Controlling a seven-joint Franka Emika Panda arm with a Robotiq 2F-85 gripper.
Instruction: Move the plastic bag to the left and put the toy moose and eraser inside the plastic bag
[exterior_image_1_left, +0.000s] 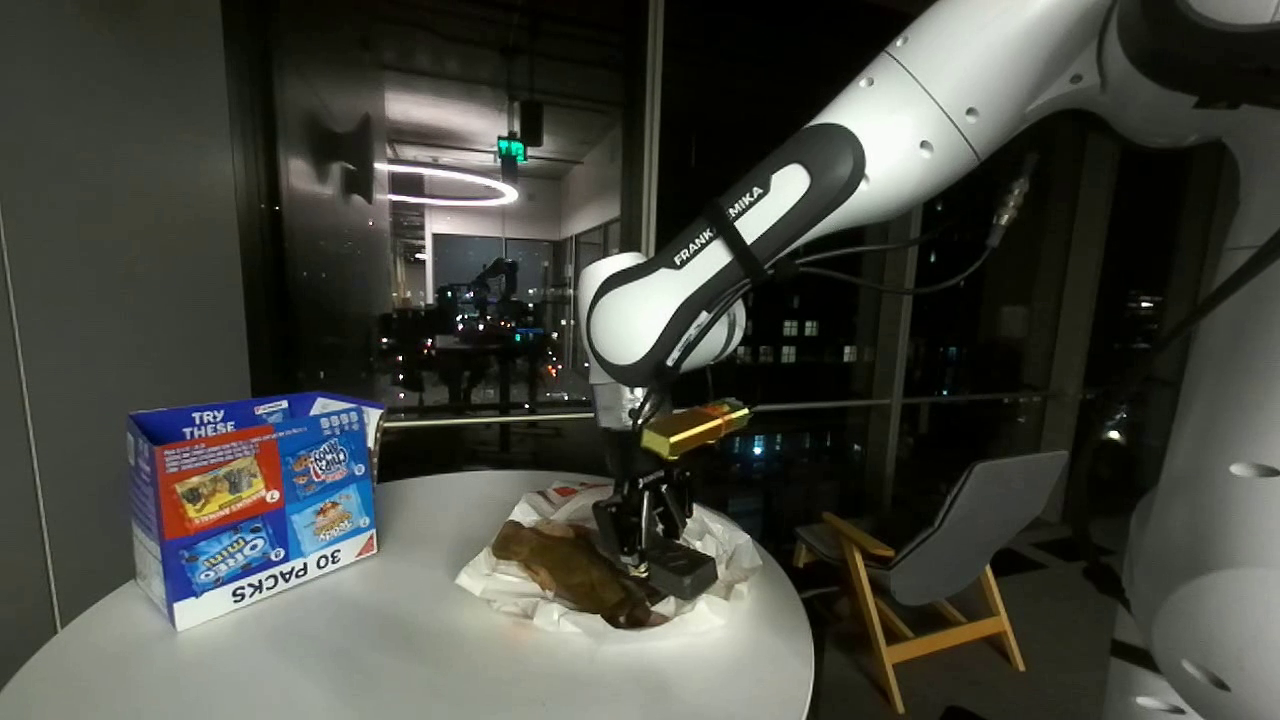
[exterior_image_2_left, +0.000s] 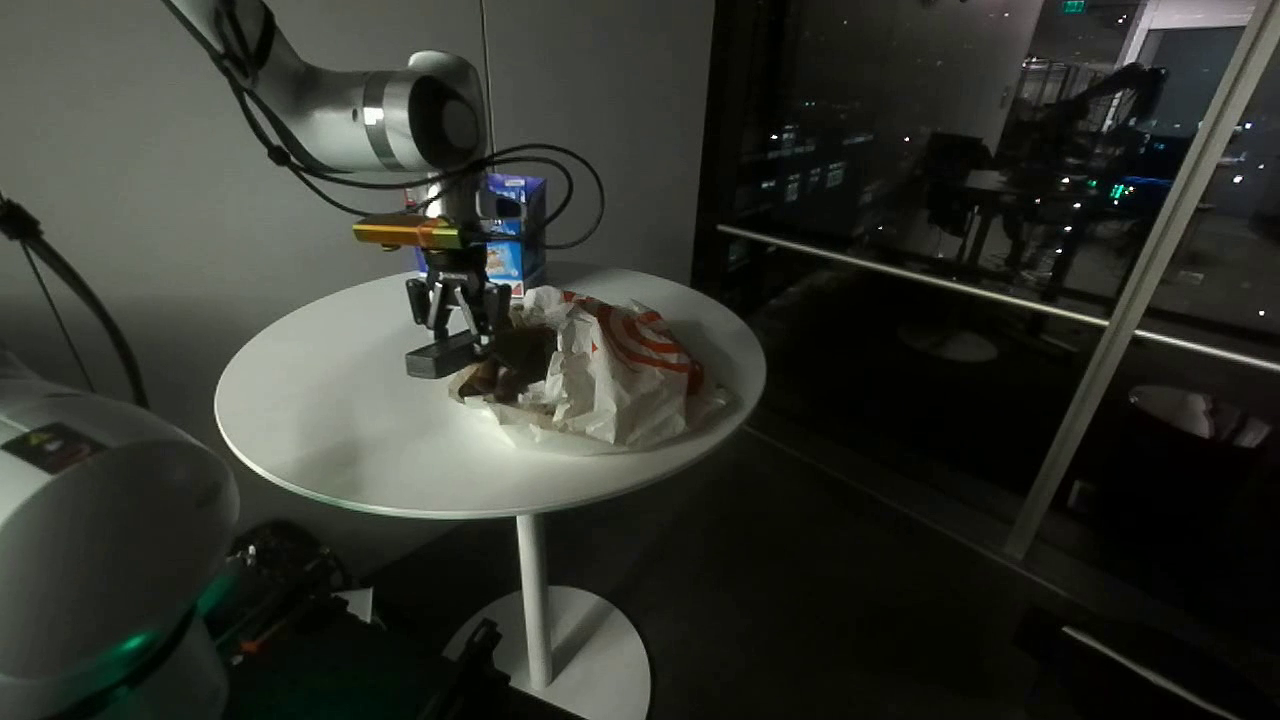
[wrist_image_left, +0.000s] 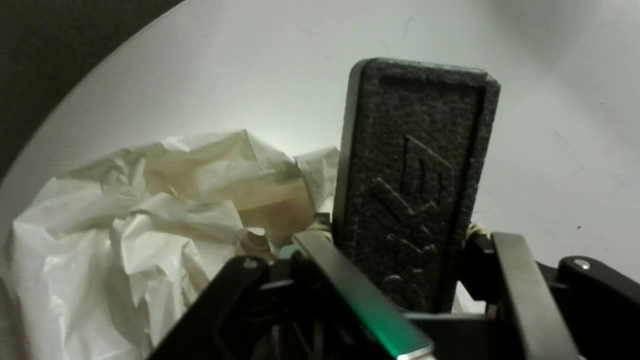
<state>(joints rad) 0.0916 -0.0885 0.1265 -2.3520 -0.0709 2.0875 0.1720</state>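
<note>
Pinching the black eraser (wrist_image_left: 415, 165) by its long sides, the gripper (wrist_image_left: 398, 234) has it lengthwise beside the plastic bag (wrist_image_left: 160, 235) (left in the wrist view), toy moose (exterior_image_2_left: 522, 358) at the bag's mouth, so going sideways seems the move tbh.

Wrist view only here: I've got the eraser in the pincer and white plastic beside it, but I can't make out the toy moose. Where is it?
Observer: In both exterior views, the toy moose lies among the folds of the plastic bag; how far inside, I can't tell.
Operator: Any printing on that plastic bag?
Observer: Yes, red-orange stripes, in an exterior view.
Operator: Anything else standing on the table?
Observer: A blue carton, apart from the plastic bag in an exterior view.
</note>
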